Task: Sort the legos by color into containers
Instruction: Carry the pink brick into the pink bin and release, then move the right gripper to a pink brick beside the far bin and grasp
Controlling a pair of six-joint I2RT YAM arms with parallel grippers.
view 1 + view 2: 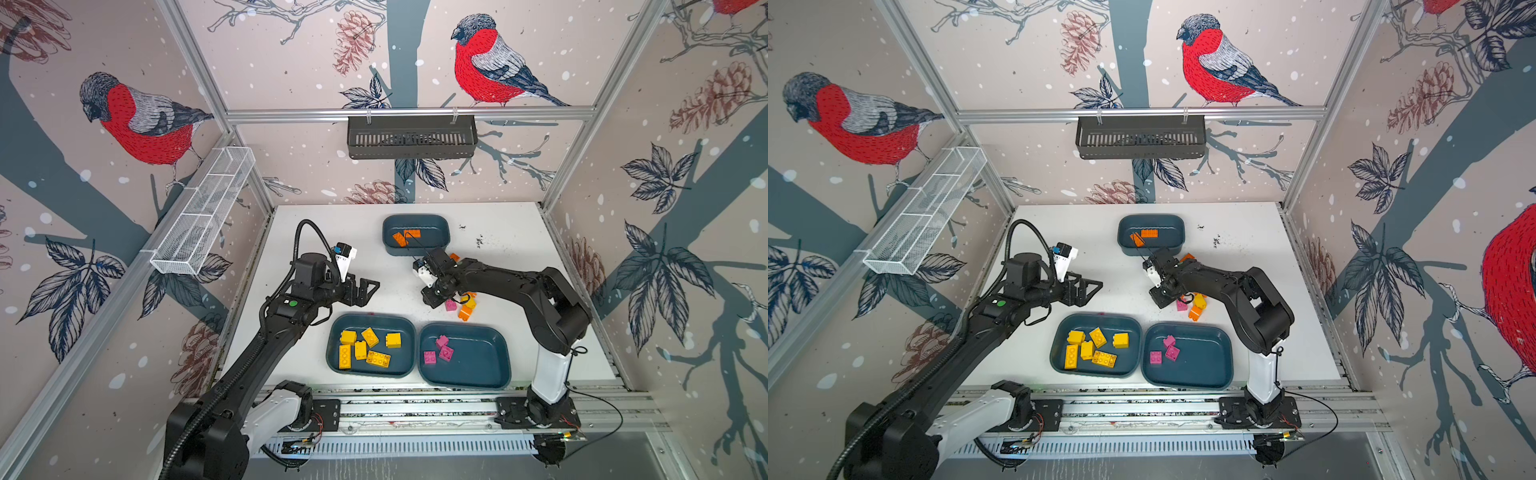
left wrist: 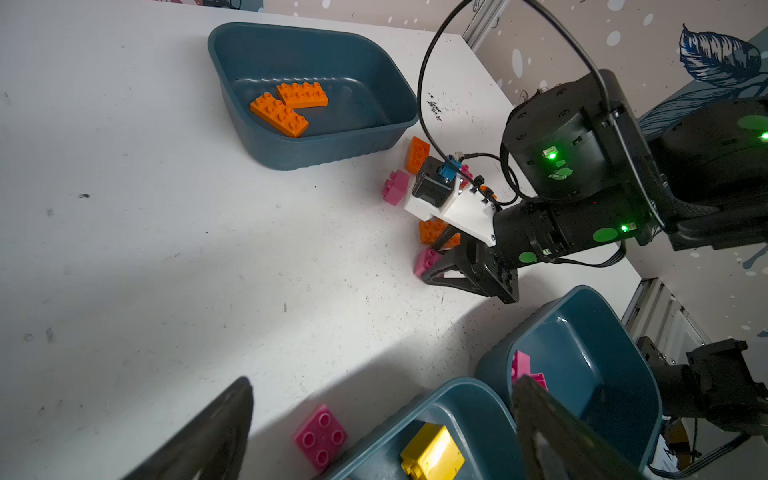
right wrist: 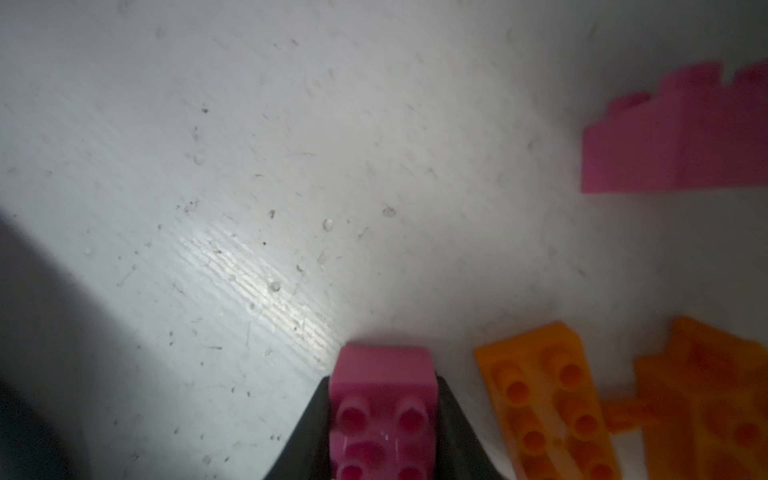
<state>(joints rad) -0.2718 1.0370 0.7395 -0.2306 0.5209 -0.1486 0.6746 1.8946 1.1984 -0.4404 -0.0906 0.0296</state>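
Observation:
In the right wrist view my right gripper point(image 3: 382, 388) is shut on a pink lego point(image 3: 382, 411), down at the table by a loose pile of pink point(image 1: 451, 306), yellow point(image 1: 469, 301) and orange point(image 1: 464, 313) legos. In both top views my left gripper point(image 1: 365, 289) hangs open and empty above the table, left of the pile. Three teal containers stand on the table: one near tub point(image 1: 332, 332) holds yellow legos, the one beside it point(image 1: 503, 353) pink ones, the far one point(image 1: 415, 217) orange ones. A flat pink lego point(image 2: 321, 436) lies beside the yellow tub.
An orange lego point(image 1: 454, 257) lies just outside the far tub, beside the right arm's wrist. A black slotted basket point(image 1: 411, 137) hangs on the back wall and a white mesh basket point(image 1: 203, 212) on the left wall. Rails run along the table's front edge point(image 1: 415, 405).

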